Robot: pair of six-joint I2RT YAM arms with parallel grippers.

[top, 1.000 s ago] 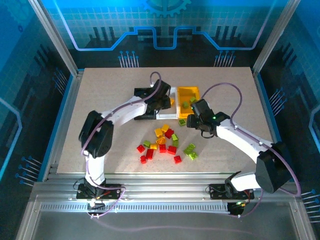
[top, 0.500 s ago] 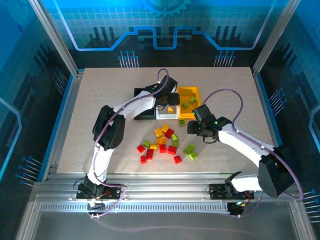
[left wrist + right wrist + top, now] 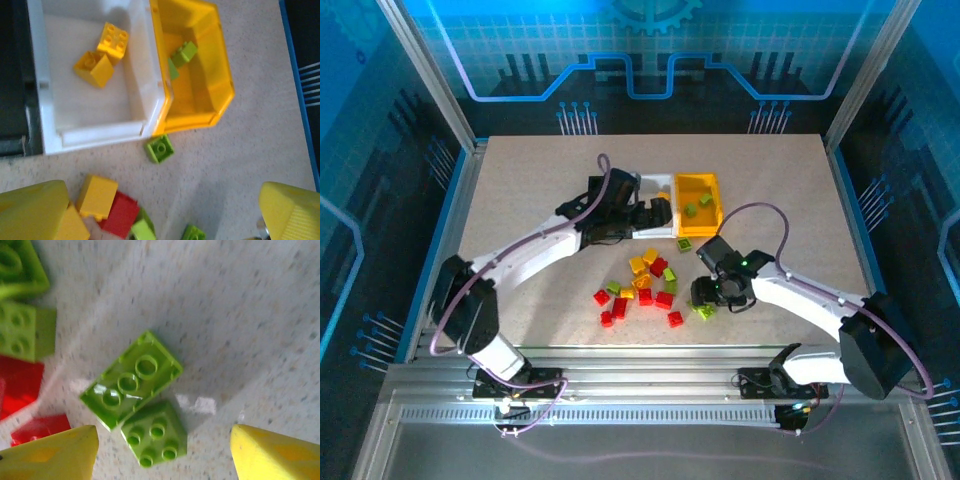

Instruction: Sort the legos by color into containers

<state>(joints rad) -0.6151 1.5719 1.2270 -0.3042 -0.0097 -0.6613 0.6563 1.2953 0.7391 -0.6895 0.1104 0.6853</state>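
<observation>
Currently the right pincer (image 3: 162,442) hangs spread over two green legos (image 3: 131,381) on the worktop (image 3: 260,315), gripping nothing; next it must drop and close on one. Beyond, the left pincer (image 3: 165,212), spread and empty, hovers by the white bin (image 3: 100,134) holding two yellow legos (image 3: 95,69).
</observation>
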